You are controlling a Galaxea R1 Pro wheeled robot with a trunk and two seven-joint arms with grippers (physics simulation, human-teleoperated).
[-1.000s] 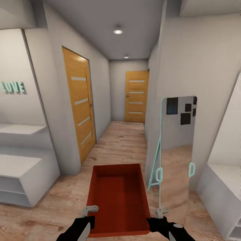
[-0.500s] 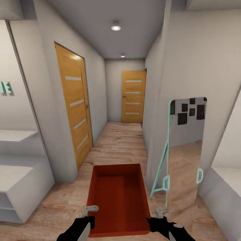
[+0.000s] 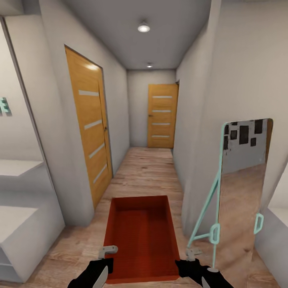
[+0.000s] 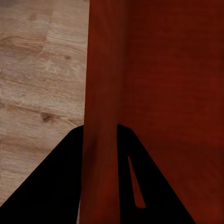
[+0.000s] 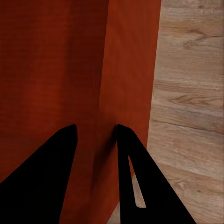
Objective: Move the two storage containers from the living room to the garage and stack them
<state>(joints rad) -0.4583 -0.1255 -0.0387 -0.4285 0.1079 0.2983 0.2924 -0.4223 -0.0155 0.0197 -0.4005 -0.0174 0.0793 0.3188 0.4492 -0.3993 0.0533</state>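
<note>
One orange-red open-topped storage container [image 3: 140, 236] hangs low in front of me over light wood plank flooring, its inside bare. My left gripper [image 3: 105, 259] is shut on its left wall near the close corner, and my right gripper [image 3: 193, 258] is shut on its right wall. In the left wrist view the black fingers of the left gripper [image 4: 99, 127] straddle the thin red wall [image 4: 100, 70]. In the right wrist view the right gripper [image 5: 95, 126] pinches the opposite wall [image 5: 126, 60] the same way.
A narrow hallway [image 3: 146, 168] runs ahead to a wooden door [image 3: 162, 116] at its far end. Another wooden door [image 3: 90, 132] is on the left wall. A teal-framed standing mirror [image 3: 240, 188] leans close at the right. White shelving [image 3: 20, 224] stands at the left.
The whole view has shifted as I travel towards the hallway: the mirror looms larger and further right, and the left shelving slides out of view. The container and both grippers stay as they were.
</note>
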